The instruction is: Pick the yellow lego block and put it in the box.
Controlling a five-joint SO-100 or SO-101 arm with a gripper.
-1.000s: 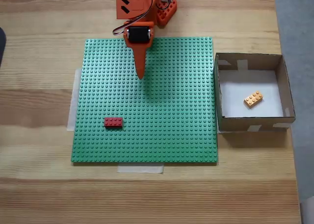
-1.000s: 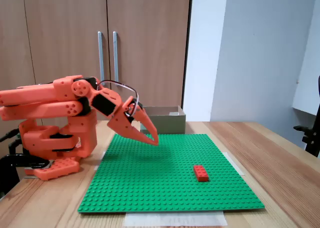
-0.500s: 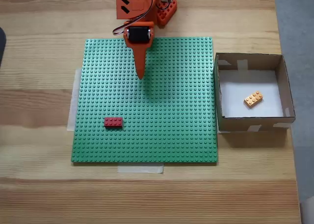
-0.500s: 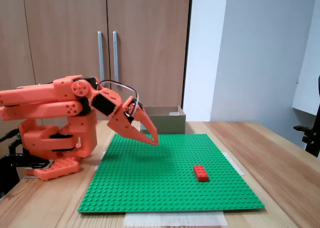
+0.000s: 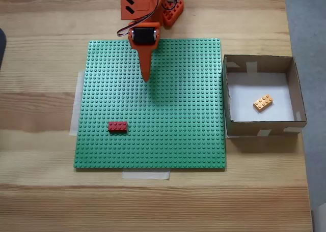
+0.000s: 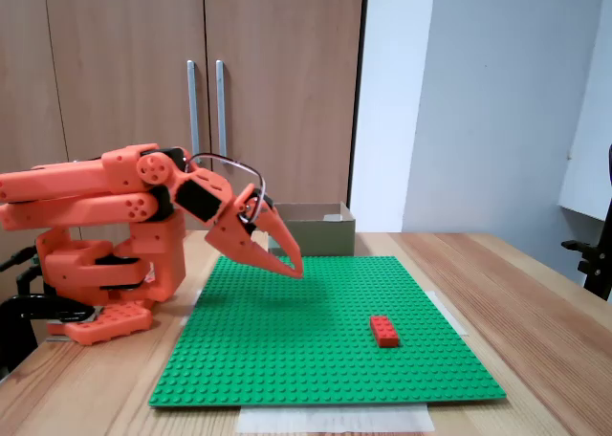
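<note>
Yellow lego block [image 5: 263,102]: lies askew on the white floor of the box [image 5: 260,126], well to the gripper's right in the top-down fixed view.
Handling, judged: light, rigid, slick plastic; best pinched across its long sides.
Gripper [image 5: 146,78]: jaws together, holding nothing, poised above the green baseplate [image 5: 183,115].
Red brick [image 5: 117,125]: on the baseplate, nearer the counter's [image 5: 41,89] front than the gripper.

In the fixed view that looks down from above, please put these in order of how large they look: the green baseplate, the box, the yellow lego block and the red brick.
1. The green baseplate, clearly the largest.
2. The box, far smaller than the baseplate.
3. The yellow lego block and the red brick look about equal, so I do not rank them.
</note>
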